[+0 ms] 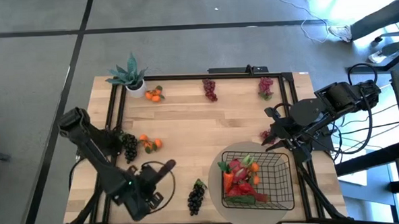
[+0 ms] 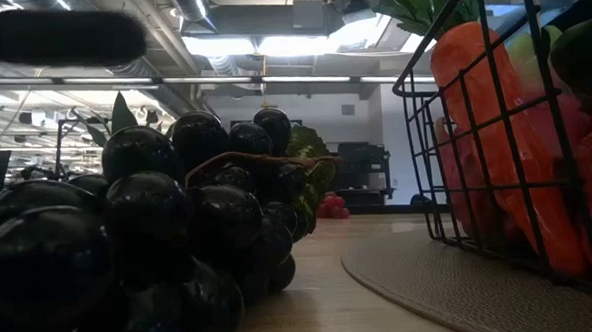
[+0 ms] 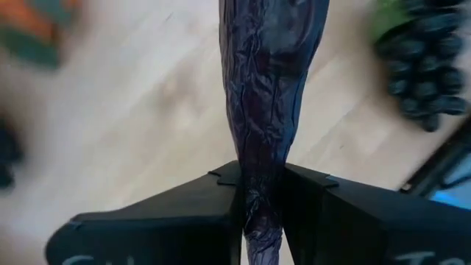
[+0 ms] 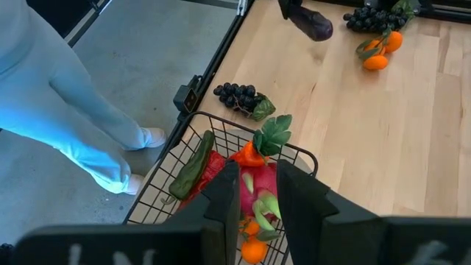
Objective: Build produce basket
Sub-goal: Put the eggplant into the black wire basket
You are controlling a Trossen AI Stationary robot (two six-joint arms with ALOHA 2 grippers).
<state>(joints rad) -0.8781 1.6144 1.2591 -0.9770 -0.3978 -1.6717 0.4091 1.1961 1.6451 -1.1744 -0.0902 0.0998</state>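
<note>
The black wire basket (image 1: 277,164) stands on a round beige mat at the table's near right. It holds a carrot (image 4: 249,154), red and pink pieces and a green piece (image 4: 193,165). My left gripper (image 1: 152,173), near the table's front left, is shut on a dark purple eggplant (image 3: 266,88). My right gripper (image 4: 254,195) hangs open above the basket's far rim, with nothing between its fingers. A dark grape bunch (image 1: 197,196) lies on the wood between the left gripper and the basket. My left gripper pinches one end of the eggplant (image 3: 262,210) between its two fingers. The fingers slant downward and grip across the eggplant, which sticks out past the fingertips (image 1: 165,167) toward the table's middle. In the right wrist view the eggplant's free end (image 4: 315,26) hangs above the wood.
More dark grapes (image 1: 129,146) and tangerines (image 1: 151,144) lie at the left, beside the left arm. Along the far edge are a spiky potted plant (image 1: 130,76), tangerines (image 1: 155,94), purple grapes (image 1: 211,90) and reddish grapes (image 1: 265,87). A person's legs (image 4: 66,110) stand by the table's near edge.
</note>
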